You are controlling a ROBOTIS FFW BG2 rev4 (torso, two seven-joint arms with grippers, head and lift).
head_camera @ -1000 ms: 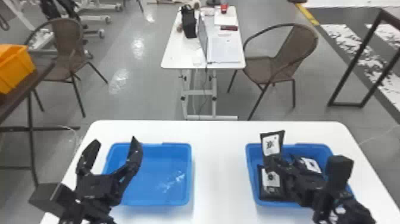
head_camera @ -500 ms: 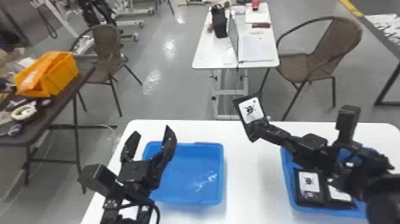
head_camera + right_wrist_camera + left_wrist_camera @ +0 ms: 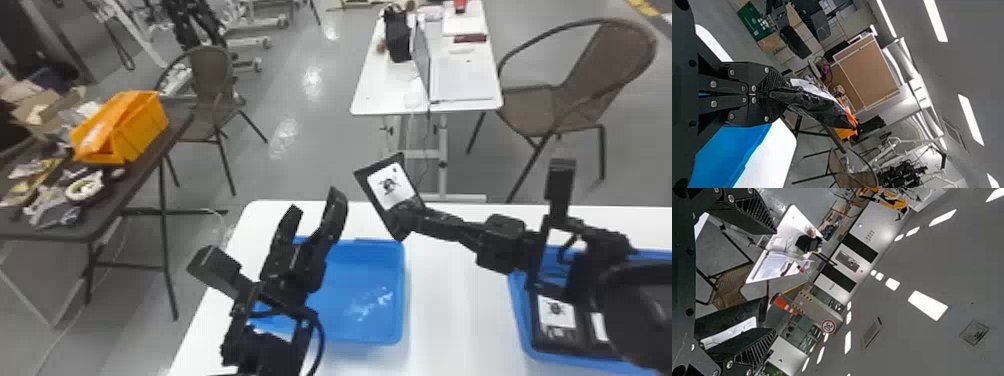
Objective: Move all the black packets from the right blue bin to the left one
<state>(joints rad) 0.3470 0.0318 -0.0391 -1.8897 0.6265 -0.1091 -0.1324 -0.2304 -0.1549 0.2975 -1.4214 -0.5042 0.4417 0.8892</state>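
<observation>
My right gripper (image 3: 407, 215): matt black, fingers (image 3: 772, 81) ribbed, screws (image 3: 713, 84) of bright metal. Held by me, one black packet (image 3: 819, 106): glossy, creased plastic film. Left blue bin (image 3: 367, 280): smooth, shiny plastic. White table (image 3: 450, 310): smooth. Floor (image 3: 305, 165): glossy. Chair (image 3: 600, 65): woven, rough.

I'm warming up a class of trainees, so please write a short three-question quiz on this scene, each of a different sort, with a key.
1. True or false: the left gripper has its fingers open.
2. Multiple choice: what does the right gripper hold? a) a chair; b) a black packet; c) an orange bin.
3. Fill in the blank: more packets lie in the ___ blue bin.

Key: 1 true; 2 b; 3 right.
</observation>
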